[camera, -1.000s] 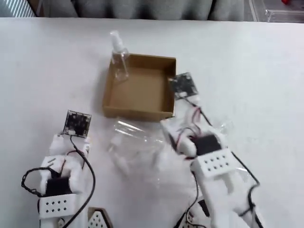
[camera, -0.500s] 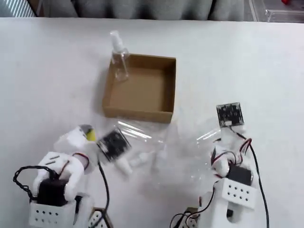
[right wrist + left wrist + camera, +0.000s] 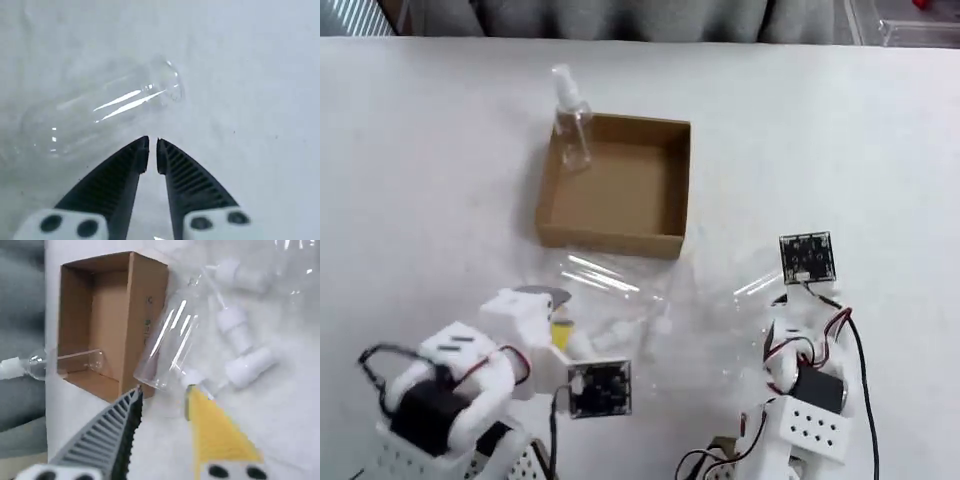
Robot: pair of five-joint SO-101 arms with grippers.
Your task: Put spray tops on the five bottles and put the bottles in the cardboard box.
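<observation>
My left gripper gapes, empty, and a clear bottle lies just off its tips. My right gripper is pinched almost closed on nothing. The cardboard box sits at my twelve o'clock, with a capped bottle in its eleven-o'clock corner.

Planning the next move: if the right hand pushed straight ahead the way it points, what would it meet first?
Most likely the clear plastic bottle lying on the white table, just ahead of the right hand, though depth is unclear.
</observation>
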